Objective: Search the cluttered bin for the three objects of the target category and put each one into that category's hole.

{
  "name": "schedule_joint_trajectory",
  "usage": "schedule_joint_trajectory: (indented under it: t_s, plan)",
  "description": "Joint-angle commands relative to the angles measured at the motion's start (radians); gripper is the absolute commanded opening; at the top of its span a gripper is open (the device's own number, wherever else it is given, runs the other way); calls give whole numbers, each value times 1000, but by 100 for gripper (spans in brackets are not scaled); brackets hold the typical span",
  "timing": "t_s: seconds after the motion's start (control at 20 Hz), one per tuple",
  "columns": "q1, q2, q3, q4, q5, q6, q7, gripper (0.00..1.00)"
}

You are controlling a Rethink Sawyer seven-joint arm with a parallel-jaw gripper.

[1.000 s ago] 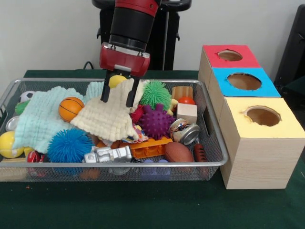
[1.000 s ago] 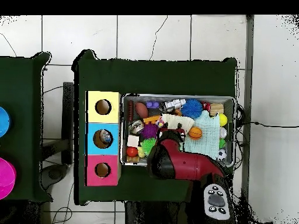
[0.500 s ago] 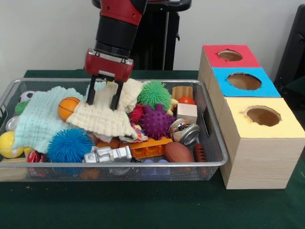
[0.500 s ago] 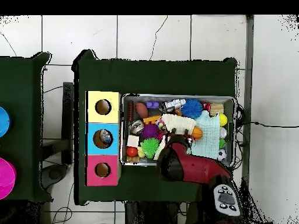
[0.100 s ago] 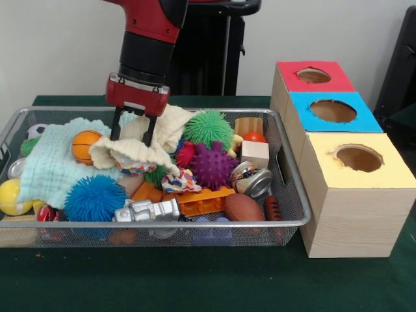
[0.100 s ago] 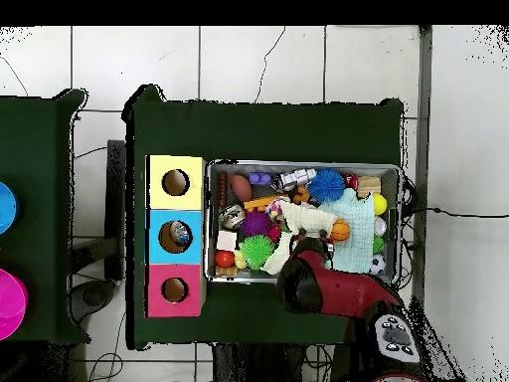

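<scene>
The pincer (image 5: 132, 132) hangs low over the left-middle of the wire bin (image 5: 195, 222), its two dark fingers (image 5: 116, 125) parted and set down into the cream cloth (image 5: 133, 151); the cloth is bunched up between and beneath them, so the pincer seems to have hold of a fold of it, though the contact itself is hidden by the fabric; the cream cloth drapes toward the bin's back wall behind the fingers. Just left of the pincer an orange basketball (image 5: 84, 146) rests on a pale green cloth (image 5: 55, 166), and below that sits a blue spiky ball (image 5: 95, 197); a yellow ball (image 5: 9, 195) lies against the bin's left end. Right of the pincer are a green spiky ball (image 5: 209, 128) and a purple spiky ball (image 5: 213, 166), touching each other; a silver robot toy (image 5: 148, 210) and an orange brick (image 5: 205, 200) lie along the front wall, with a brown football (image 5: 244, 207) and a metal can (image 5: 252, 180) further right. On the dark green desk (image 5: 195, 279) just beside the bin stands the row of boxes; the red-topped box (image 5: 312, 76), the blue-topped box (image 5: 331, 110) and the yellow-topped box (image 5: 357, 159) each show a round hole. From overhead the red arm (image 6: 333, 288) covers the bin's near edge, and the blue box's hole (image 6: 177, 236) holds something small that cannot be made out.
</scene>
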Motion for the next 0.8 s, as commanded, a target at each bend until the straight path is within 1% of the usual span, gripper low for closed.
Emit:
schedule_joint_trajectory:
  t_s: [0.05,0.1,0.3,0.4,0.55,0.6,0.7,0.8]
  plan:
    - [-77,58,156,23,-120,12,61,100]
    - [-87,55,170,26,-135,7,60,0]
    - [-98,38,197,40,-167,-20,83,0]
    - [-109,0,233,67,-175,-39,110,0]
    - [-100,-69,268,109,-174,-53,137,0]
    - [-107,-98,307,132,-173,-60,153,0]
    - [-94,-135,335,151,-163,-61,166,0]
    - [-113,-150,394,174,-146,-44,182,0]
